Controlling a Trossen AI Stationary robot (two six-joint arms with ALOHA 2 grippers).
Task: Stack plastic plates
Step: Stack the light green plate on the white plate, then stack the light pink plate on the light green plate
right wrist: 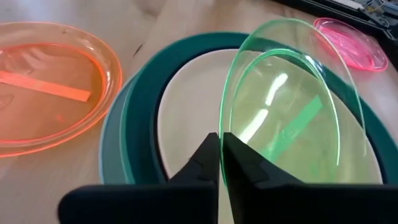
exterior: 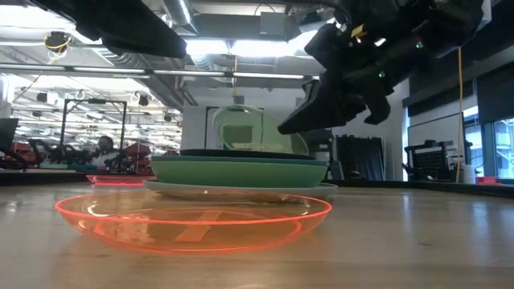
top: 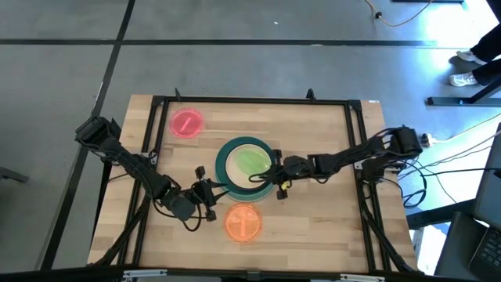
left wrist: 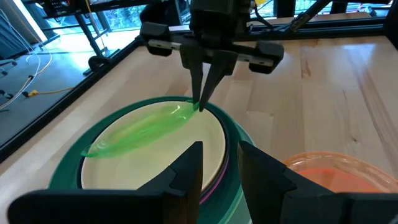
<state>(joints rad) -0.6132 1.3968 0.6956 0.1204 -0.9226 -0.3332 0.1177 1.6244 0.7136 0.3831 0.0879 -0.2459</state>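
Note:
A stack of plates sits mid-table: teal and pale blue rims, with a cream plate on top. My right gripper is shut on a clear light green plate that tilts up over the stack. A clear orange plate lies flat near the table's near edge. A clear pink plate lies flat at the far left. My left gripper hovers open between the stack's near left side and the orange plate, touching nothing. My right gripper pinches the light green plate's rim between its two fingers, coming from the table's right and slanting down. The held edge is raised. The opposite edge is low on the stack's cream plate, so the plate sits tilted.
A black frame runs around the wooden table top. Bare wood shows to the right of the stack and along the far edge. Beyond the table are cables on the floor and a person's shoes.

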